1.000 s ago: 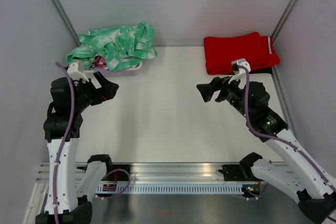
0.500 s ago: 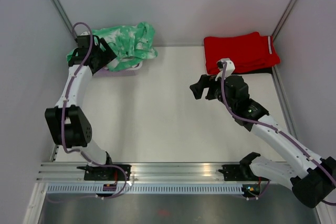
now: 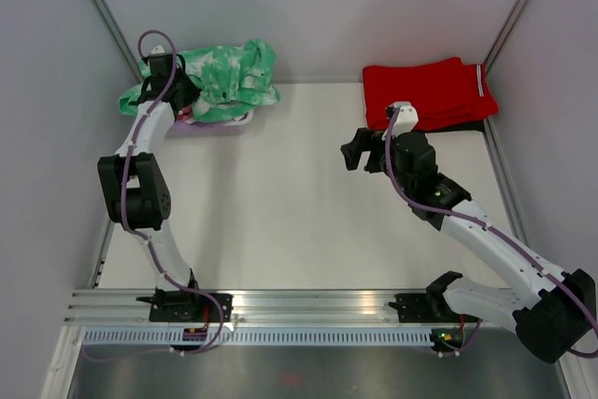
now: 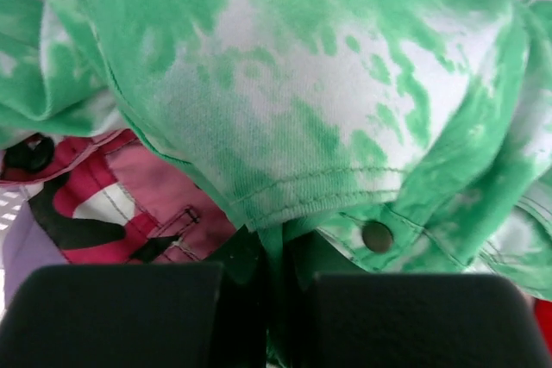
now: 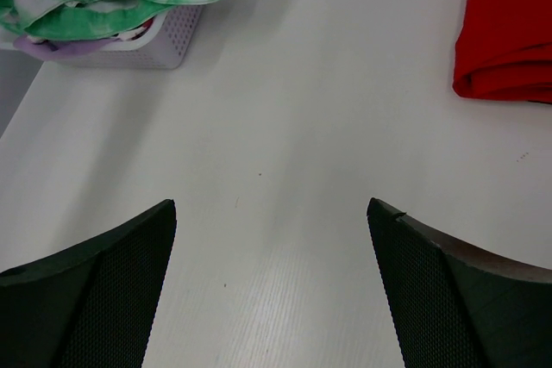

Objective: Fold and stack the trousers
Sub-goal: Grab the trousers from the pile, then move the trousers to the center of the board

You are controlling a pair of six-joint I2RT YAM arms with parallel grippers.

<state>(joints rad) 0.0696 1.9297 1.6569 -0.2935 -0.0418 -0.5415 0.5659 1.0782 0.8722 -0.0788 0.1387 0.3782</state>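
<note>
The left jaws have reached the soft mint-green, white-blotched trousers and pinch them, ready to lift. The right jaws wait, spread.

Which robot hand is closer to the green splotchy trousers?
Left. The left gripper is right on the green trousers, pinching them; the right gripper hangs open over the table, well away.

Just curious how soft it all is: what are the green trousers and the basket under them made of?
The trousers look like matte woven cotton twill: fine diagonal weave, stitched hem, a metal snap. The basket is probably pale lilac moulded plastic, its wall perforated with small holes.
</note>
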